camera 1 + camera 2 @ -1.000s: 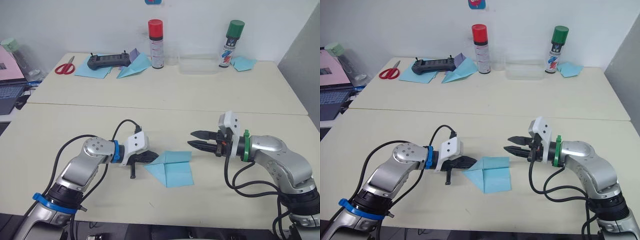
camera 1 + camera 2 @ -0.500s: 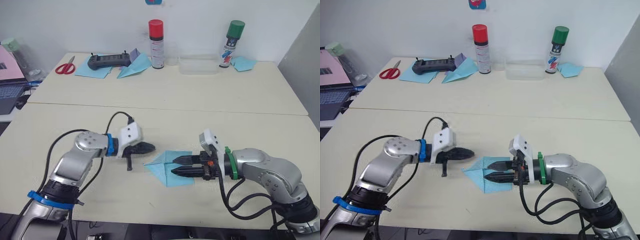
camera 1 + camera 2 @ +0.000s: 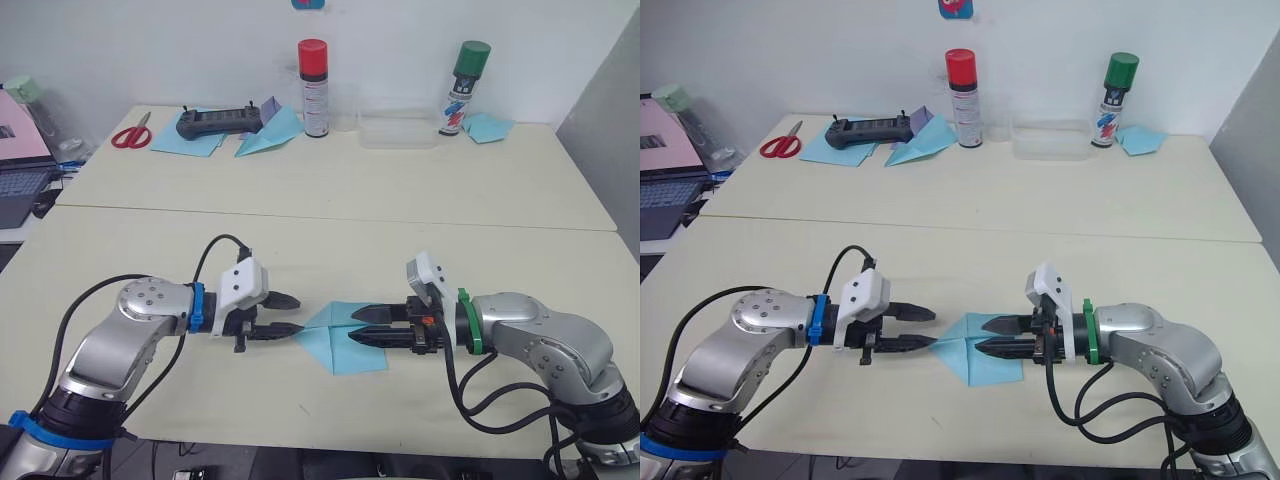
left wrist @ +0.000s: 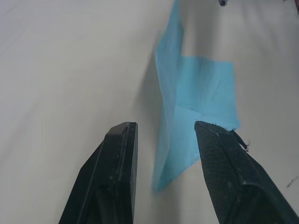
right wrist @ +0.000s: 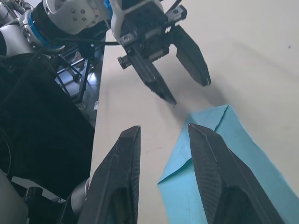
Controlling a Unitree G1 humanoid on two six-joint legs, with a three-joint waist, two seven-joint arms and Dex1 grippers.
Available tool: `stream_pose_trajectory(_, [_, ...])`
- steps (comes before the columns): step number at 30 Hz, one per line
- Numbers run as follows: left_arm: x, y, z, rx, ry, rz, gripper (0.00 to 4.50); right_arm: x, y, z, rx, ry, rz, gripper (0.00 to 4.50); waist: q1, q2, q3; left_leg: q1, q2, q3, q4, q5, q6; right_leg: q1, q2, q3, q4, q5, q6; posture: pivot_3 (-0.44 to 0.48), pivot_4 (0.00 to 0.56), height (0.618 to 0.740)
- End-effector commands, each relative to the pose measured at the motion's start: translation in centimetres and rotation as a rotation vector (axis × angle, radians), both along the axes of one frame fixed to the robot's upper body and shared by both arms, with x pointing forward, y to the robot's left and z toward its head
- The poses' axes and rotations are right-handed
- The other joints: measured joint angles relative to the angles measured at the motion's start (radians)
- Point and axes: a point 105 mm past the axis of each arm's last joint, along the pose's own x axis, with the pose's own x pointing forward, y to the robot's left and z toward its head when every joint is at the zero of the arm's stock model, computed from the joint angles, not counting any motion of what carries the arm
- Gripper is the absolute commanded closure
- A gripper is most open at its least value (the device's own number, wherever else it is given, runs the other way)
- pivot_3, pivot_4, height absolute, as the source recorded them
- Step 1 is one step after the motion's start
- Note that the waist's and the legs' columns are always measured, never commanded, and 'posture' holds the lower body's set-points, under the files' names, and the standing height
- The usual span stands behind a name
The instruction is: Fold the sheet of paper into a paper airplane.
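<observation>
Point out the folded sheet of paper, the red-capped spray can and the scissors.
sheet of paper (image 3: 352, 350), left eye view, on its flat lower layer.
red-capped spray can (image 3: 313, 98), left eye view, on the middle of its body.
scissors (image 3: 127, 137), left eye view, on the red handles.

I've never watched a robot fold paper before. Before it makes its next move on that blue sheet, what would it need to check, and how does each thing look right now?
1. Sheet of paper flat on the table, partly folded to a point: ok.
2. Left gripper open, its tips at the sheet's pointed end: ok.
3. Right gripper open, over the sheet's middle: ok.
4. Either gripper actually pinching paper: not ok; no paper sits between either pair of fingers.
5. Right fingertips touching the sheet: cannot tell.
6. Spray cans, scissors and the other blue paper far off on the back table: ok.
</observation>
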Motion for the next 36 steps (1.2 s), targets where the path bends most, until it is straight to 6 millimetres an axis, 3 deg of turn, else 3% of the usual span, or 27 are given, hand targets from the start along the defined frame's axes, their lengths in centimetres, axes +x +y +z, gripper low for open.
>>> stream_pose_trajectory(1, [-0.4,-0.8,-0.8,0.024,-0.049,-0.046,2.27,0.0,-0.1,1.1,0.027,-0.045,-0.006,2.84,0.000,0.000,0.000,0.000,0.000,0.000,0.000,0.000,0.000,0.000,0.000,0.000,0.000,0.000,0.000,0.000,0.150,0.740])
stream_pose_trajectory(5, [0.6,-1.6,-2.5,0.054,-0.108,-0.042,2.27,0.2,-0.5,1.1,0.021,-0.051,-0.030,2.84,0.002,0.000,0.000,0.000,0.000,0.000,0.000,0.000,0.000,0.000,0.000,0.000,0.000,0.000,0.000,0.000,0.150,0.740])
stream_pose_trajectory(6, [0.9,-1.7,-2.7,0.055,-0.122,-0.042,2.44,0.2,-0.6,1.1,0.021,-0.052,-0.034,2.84,0.002,0.000,0.000,0.000,0.000,0.000,0.000,0.000,0.000,0.000,0.000,0.000,0.000,0.000,0.000,0.000,0.150,0.740])
stream_pose_trajectory(8, [1.6,-1.9,-2.6,0.050,-0.159,-0.031,2.84,0.2,-0.6,1.2,0.021,-0.054,-0.041,2.84,0.002,0.000,0.000,0.000,0.000,0.000,0.000,0.000,0.000,0.000,0.000,0.000,0.000,0.000,0.000,0.000,0.150,0.740])
stream_pose_trajectory(13, [1.9,-1.8,-2.8,0.075,-0.198,-0.069,4.45,0.3,-0.8,1.3,0.021,-0.059,-0.052,2.84,0.002,0.000,0.000,0.000,0.000,0.000,0.000,0.000,0.000,0.000,0.000,0.000,0.000,0.000,0.000,0.000,0.150,0.740])
stream_pose_trajectory(21, [3.8,-1.9,-1.7,0.071,-0.320,-0.052,4.48,0.9,-0.8,1.5,0.026,-0.075,-0.073,2.84,0.002,0.000,0.000,0.000,0.000,0.000,0.000,0.000,0.000,0.000,0.000,0.000,0.000,0.000,0.000,0.000,0.150,0.740])
stream_pose_trajectory(30, [2.9,-2.4,-2.7,0.159,-0.486,-0.245,4.48,1.8,-1.0,1.9,0.027,-0.102,-0.096,2.84,0.002,0.000,0.000,0.000,0.000,0.000,0.000,0.000,0.000,0.000,0.000,0.000,0.000,0.000,0.000,0.000,0.150,0.740])
stream_pose_trajectory(36, [3.9,-2.5,-3.4,0.272,-0.643,-0.363,4.48,3.1,-0.9,2.6,0.053,-0.102,-0.114,2.84,0.002,0.000,0.000,0.000,-0.001,0.000,0.000,0.000,0.000,0.001,0.000,0.000,0.000,0.000,0.000,0.000,0.150,0.740])
